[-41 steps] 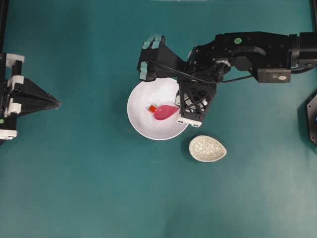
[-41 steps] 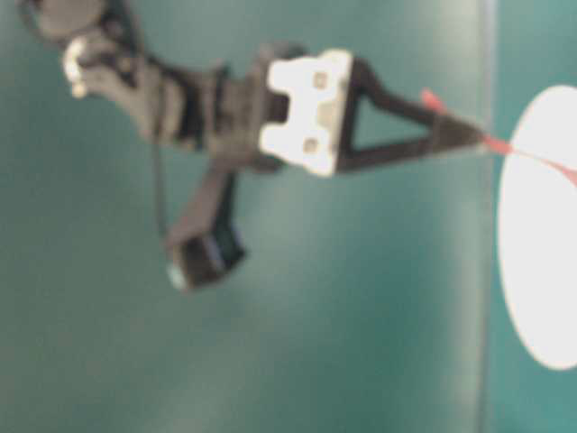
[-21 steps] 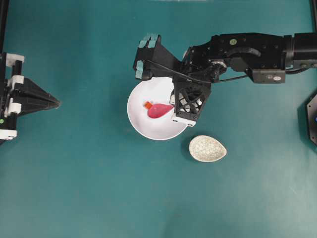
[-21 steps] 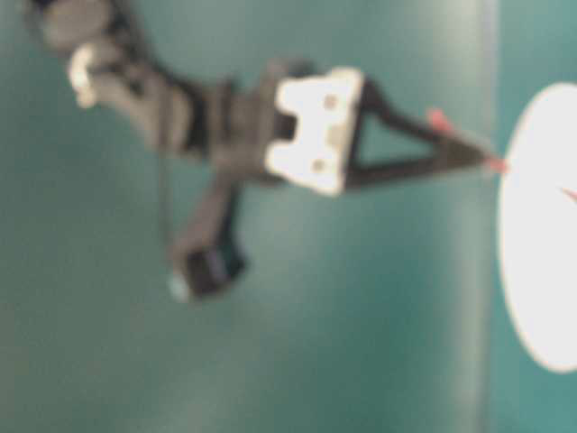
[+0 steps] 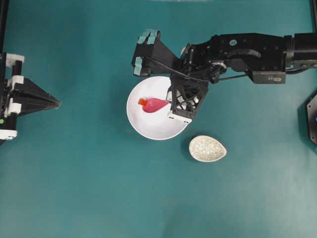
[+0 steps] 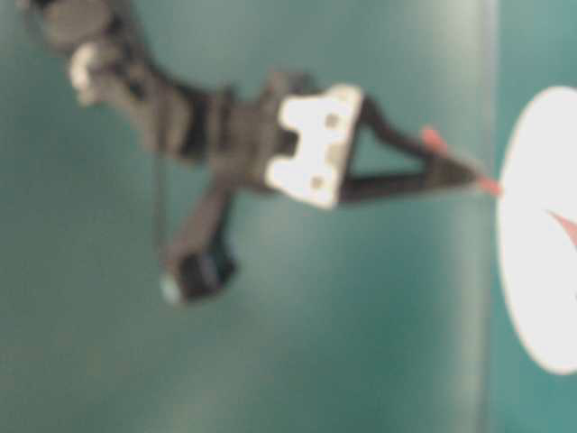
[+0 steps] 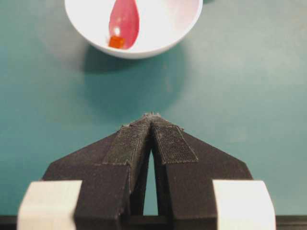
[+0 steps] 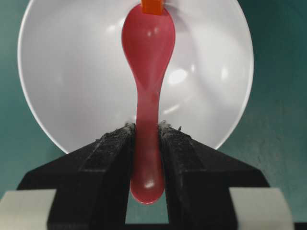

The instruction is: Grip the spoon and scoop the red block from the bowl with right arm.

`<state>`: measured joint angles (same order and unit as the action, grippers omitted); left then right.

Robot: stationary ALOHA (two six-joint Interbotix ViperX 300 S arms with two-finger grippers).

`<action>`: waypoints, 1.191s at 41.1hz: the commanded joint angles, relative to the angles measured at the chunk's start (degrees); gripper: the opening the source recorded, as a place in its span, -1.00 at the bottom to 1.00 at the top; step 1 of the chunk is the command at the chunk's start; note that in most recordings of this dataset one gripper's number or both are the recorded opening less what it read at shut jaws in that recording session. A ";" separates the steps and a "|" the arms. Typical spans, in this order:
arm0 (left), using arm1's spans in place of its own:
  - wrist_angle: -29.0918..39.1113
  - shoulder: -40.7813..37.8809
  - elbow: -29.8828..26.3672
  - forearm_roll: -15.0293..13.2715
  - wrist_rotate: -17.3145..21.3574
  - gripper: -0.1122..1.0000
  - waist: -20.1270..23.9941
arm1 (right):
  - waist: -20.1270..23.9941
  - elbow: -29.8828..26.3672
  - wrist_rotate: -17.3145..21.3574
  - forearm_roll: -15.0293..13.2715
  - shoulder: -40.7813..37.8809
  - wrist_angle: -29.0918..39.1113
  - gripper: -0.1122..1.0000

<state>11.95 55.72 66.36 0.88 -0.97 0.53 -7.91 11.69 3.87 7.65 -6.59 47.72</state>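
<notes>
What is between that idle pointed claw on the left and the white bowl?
Nothing: only bare teal table lies between the left gripper and the bowl, as the overhead and left wrist views show.

1. Beneath me lies a flat teal tabletop (image 5: 89, 188), matte and plain, filling the overhead view from edge to edge.
2. A small oval dish (image 5: 207, 148), speckled grey-white with a crackled glaze, sits on it.
3. A dark upright strip (image 5: 4, 20) runs along the top left edge, and a black fixture (image 5: 312, 119) shows at the right edge.
4. The light is soft and even, casting faint shadows on the teal.
5. The table-level view is blurred; I see a black arm and part of the white bowl there.
</notes>
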 commanded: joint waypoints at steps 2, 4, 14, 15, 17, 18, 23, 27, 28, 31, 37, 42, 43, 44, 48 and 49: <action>-0.62 -0.26 -1.41 0.00 0.00 -0.80 0.09 | 0.09 -1.67 0.26 0.18 0.79 -1.05 -0.35; -0.62 -0.26 -1.41 0.00 0.00 -0.80 0.09 | 0.09 -1.76 0.26 0.18 0.79 -0.97 -0.35; -0.62 -0.26 -1.41 0.00 0.00 -0.80 0.09 | 0.26 -2.46 0.35 0.18 1.32 -1.05 -0.35; -0.62 -0.26 -1.41 0.00 0.00 -0.80 0.09 | 0.26 -2.46 0.35 0.18 1.41 -0.97 -0.35; -0.62 -0.26 -1.41 0.00 0.00 -0.80 0.09 | 0.26 -2.46 0.35 0.18 1.58 -0.97 -0.35; -0.62 -0.26 -1.41 0.00 0.00 -0.80 0.09 | 0.26 -2.46 0.35 0.18 1.67 -0.97 -0.35; -0.62 -0.26 -1.41 0.00 0.00 -0.80 0.09 | 0.26 -2.46 0.44 0.18 2.02 -0.97 -0.35; -0.62 -0.26 -1.32 0.00 0.00 -0.80 0.09 | 0.44 -2.46 0.44 0.26 2.11 -1.05 -0.35; -0.62 -0.26 -1.41 0.00 0.00 -0.80 0.09 | 0.44 -2.46 0.44 0.18 2.11 -0.97 -0.35; -0.62 -0.26 -1.41 0.00 -0.09 -0.80 0.09 | 0.62 -2.46 0.44 0.26 2.11 -1.05 -0.35; -0.62 -0.26 -1.41 0.00 -0.09 -0.80 0.09 | 0.70 -2.37 0.44 0.18 2.11 -1.41 -0.35; -0.62 -0.26 -1.41 0.00 -0.09 -0.80 0.09 | 0.97 -2.11 0.44 0.26 2.29 -1.93 -0.35; -0.62 -0.26 -1.41 0.00 -0.09 -0.80 0.09 | 1.05 -2.02 0.44 0.18 2.37 -2.02 -0.35; -0.62 -0.26 -1.41 0.00 -0.09 -0.80 0.09 | 1.05 -1.93 0.53 0.26 2.46 -2.20 -0.35; -0.62 -0.26 -1.41 0.00 -0.09 -0.80 0.09 | 1.14 -1.23 0.79 0.18 2.81 -2.99 -0.35; -0.62 -0.26 -1.41 0.00 -0.09 -0.80 0.09 | 1.23 -0.97 1.14 0.18 2.99 -3.25 -0.35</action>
<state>11.87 55.63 66.36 0.79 -0.97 0.53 -6.94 10.99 4.57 7.65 -6.15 45.44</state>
